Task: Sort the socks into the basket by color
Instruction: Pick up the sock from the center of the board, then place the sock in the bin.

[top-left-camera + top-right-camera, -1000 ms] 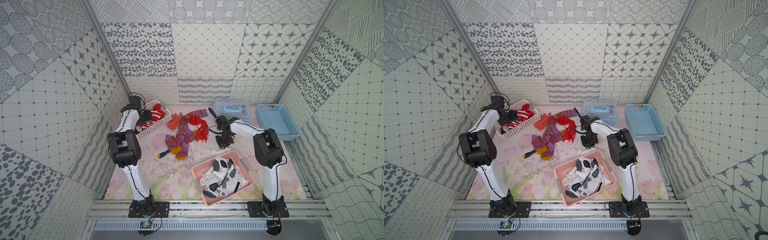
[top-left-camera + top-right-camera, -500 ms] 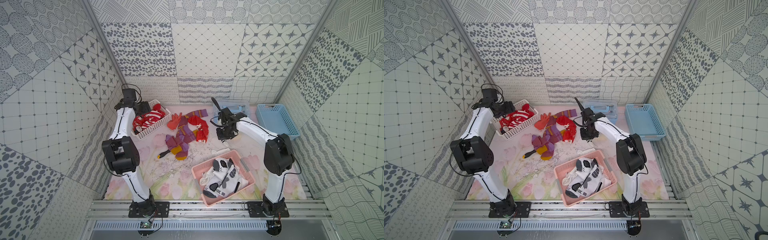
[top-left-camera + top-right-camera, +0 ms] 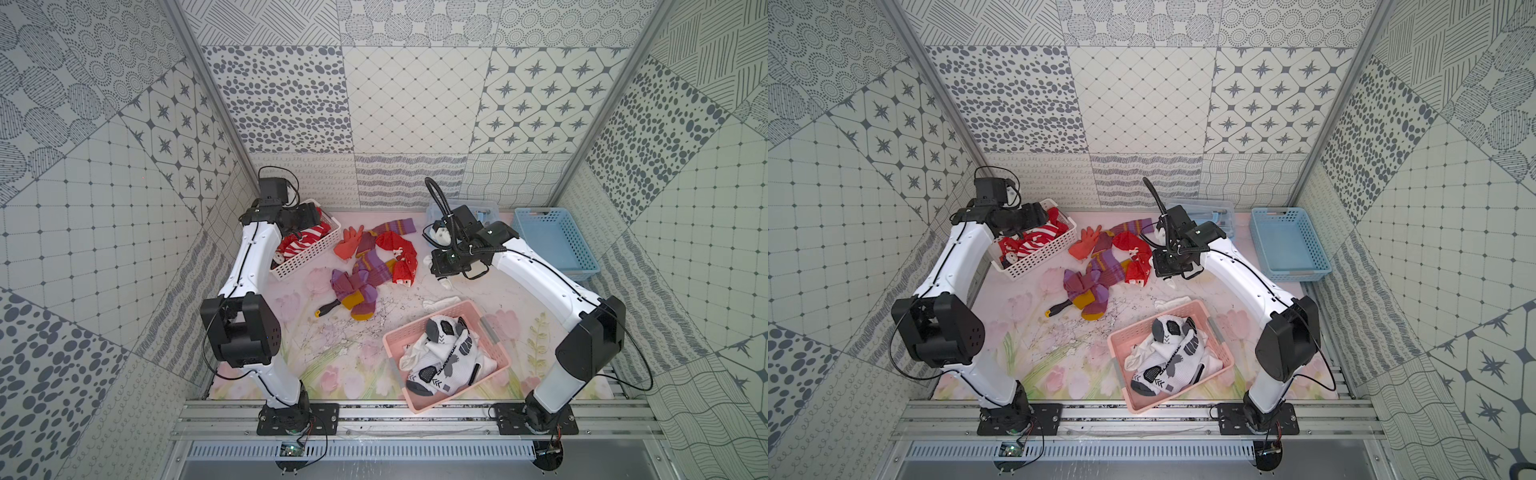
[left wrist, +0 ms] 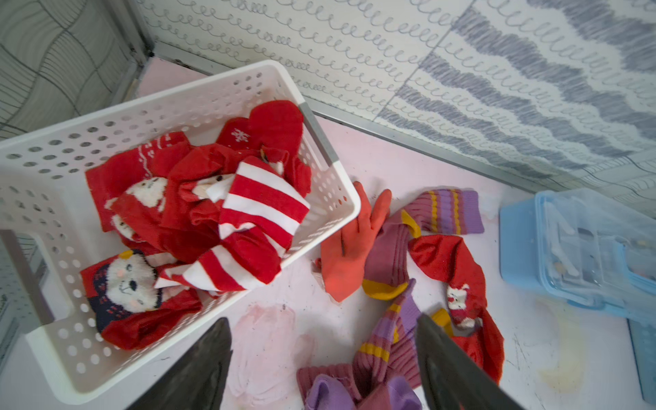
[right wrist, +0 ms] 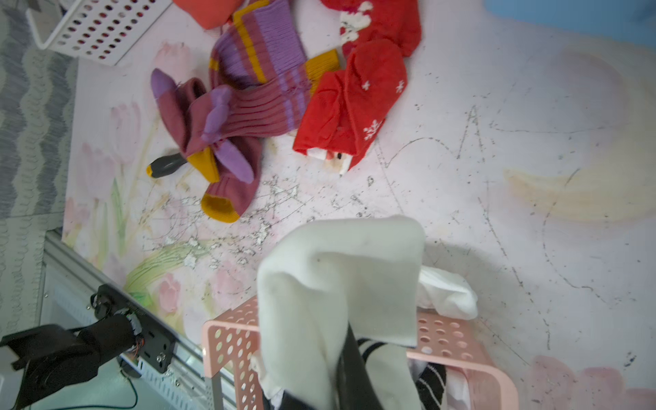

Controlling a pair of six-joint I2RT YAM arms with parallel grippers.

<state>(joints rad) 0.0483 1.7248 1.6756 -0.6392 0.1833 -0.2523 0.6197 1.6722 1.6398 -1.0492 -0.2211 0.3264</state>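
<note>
From my station I see the table (image 3: 540, 266) crowded along its far edge: a white basket (image 3: 309, 253) of red socks (image 4: 248, 213) near the far left corner, a clear lidded box (image 3: 486, 208) mid-edge, and a blue basket (image 3: 555, 245) at the far right corner with nothing showing inside. Between the white basket and the box, an orange-red glove (image 3: 349, 245) lies tangled with purple socks (image 3: 365, 274) and two loose red socks (image 3: 401, 257); a black-and-yellow screwdriver (image 3: 328, 309) pokes out from under the purple heap. The pink basket (image 3: 415, 399) of white socks (image 3: 446, 357) sits at the near edge, with another white sock (image 3: 440, 301) on the table just behind its far rim.

My left gripper (image 4: 323, 362) hovers beside the white basket, jaws wide and holding nothing. The right gripper (image 5: 340, 372) has its jaws pinched on a white sock (image 5: 337, 280) that hangs above the table behind the pink basket.

Compared with a second ago, the right arm has lifted off the table with that sock, and the left arm has risen out of the white basket.

Some of the white socks carry dark lettering, too small for me to read.
</note>
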